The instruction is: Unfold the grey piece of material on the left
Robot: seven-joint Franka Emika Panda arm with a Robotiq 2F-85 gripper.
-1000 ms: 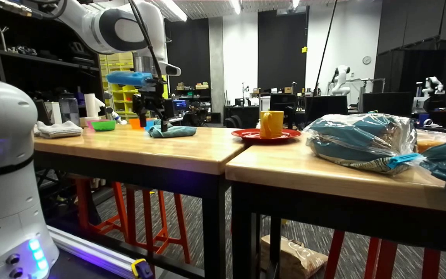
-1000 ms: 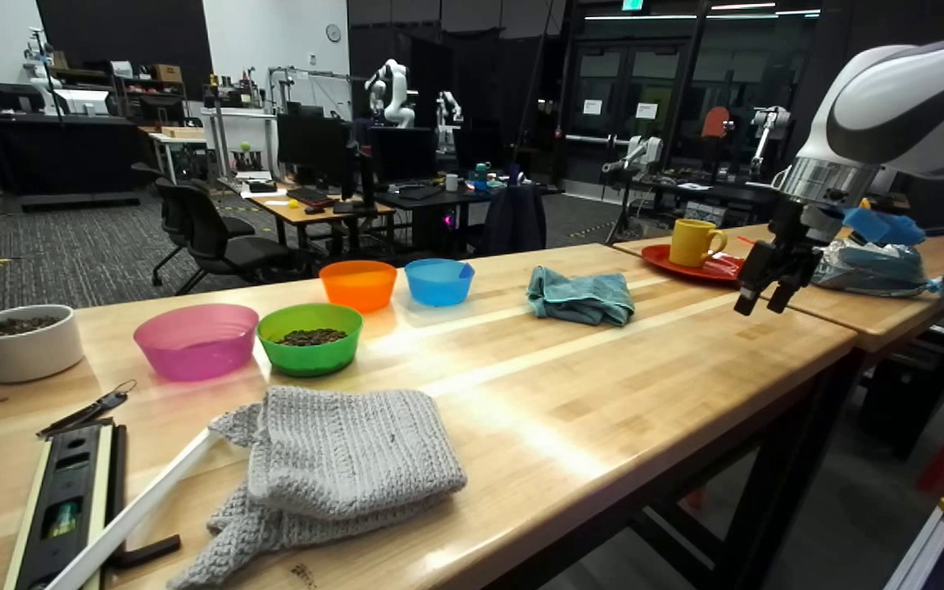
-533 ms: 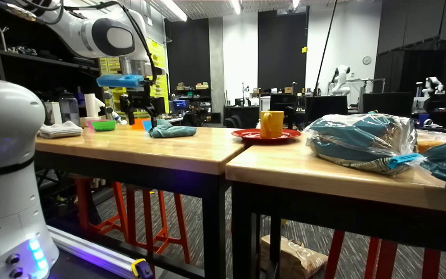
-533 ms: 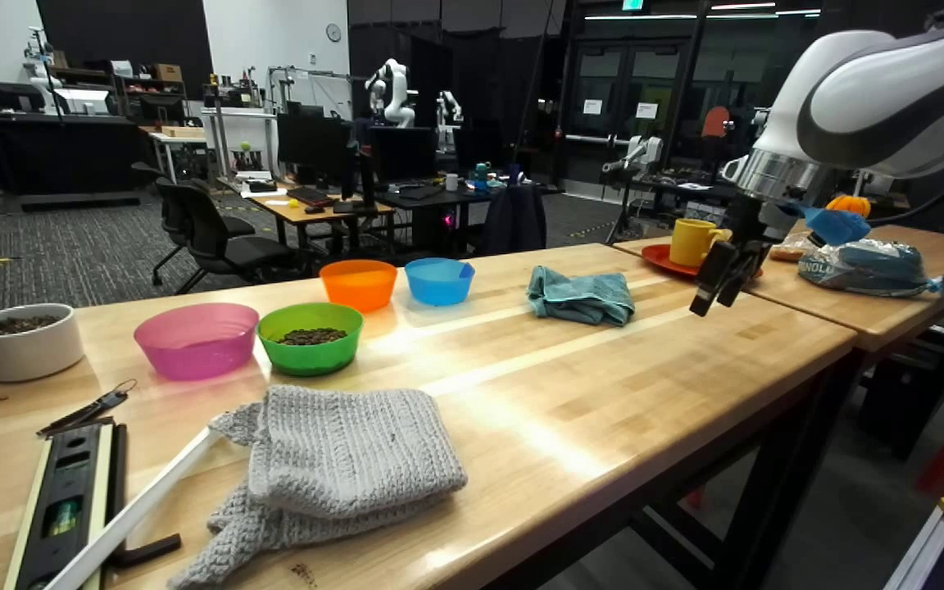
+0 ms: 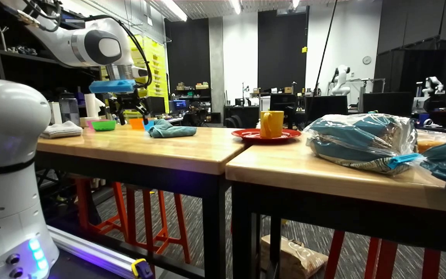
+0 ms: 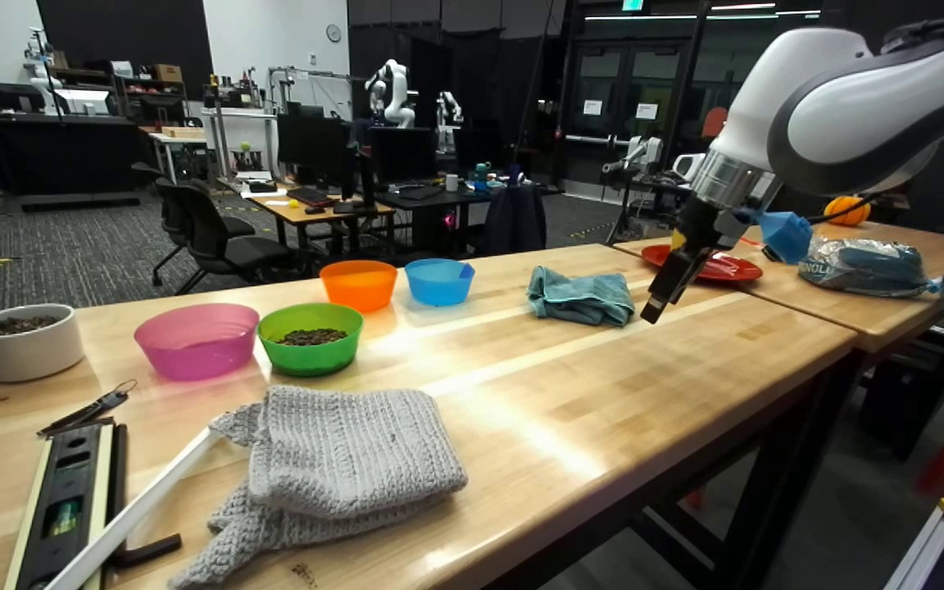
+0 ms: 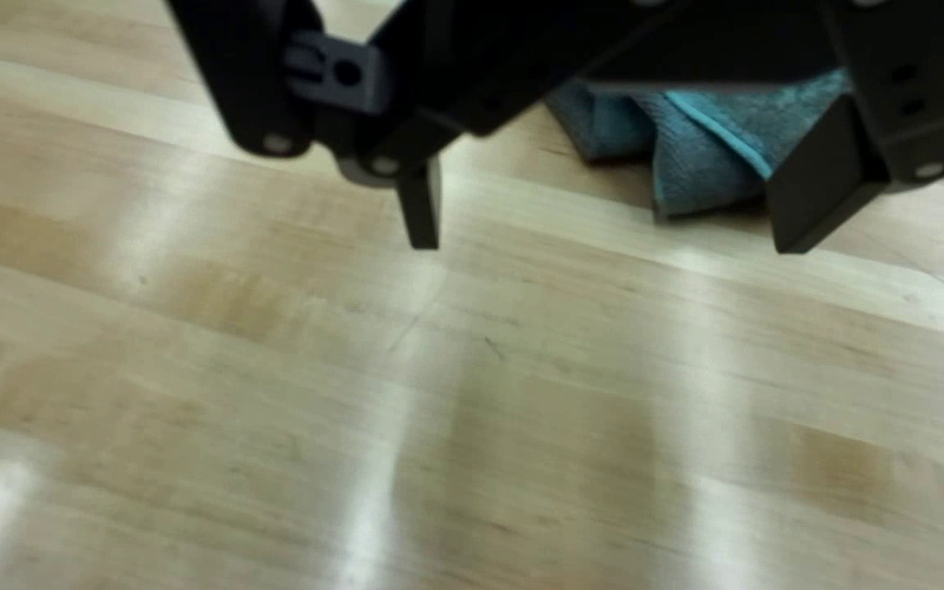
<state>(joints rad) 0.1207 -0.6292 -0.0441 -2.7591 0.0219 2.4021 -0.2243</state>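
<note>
The grey knitted cloth (image 6: 357,459) lies folded on the wooden table, with a loose strip trailing from one side. It also shows at the far left in an exterior view (image 5: 62,130). It is out of the wrist view. My gripper (image 7: 607,242) is open and empty above the bare wood, with its fingers wide apart. In the exterior views it hangs tilted (image 6: 657,308) over the table, well apart from the grey cloth (image 5: 134,122). A crumpled teal cloth (image 6: 580,297) lies close to the gripper and shows partly behind the fingers in the wrist view (image 7: 710,164).
Orange (image 6: 357,287), blue (image 6: 439,283), pink (image 6: 196,344) and green (image 6: 310,352) bowls stand beyond the grey cloth. A spirit level (image 6: 70,492) and white strip (image 6: 140,500) lie beside it. A red plate (image 5: 242,133) holds a yellow mug (image 5: 272,124). Bagged bread (image 5: 362,139) lies on the adjoining table.
My arm and gripper have moved left in both exterior views, and the gripper has tilted. In one exterior view it now covers the yellow mug. The cloths have not moved.
</note>
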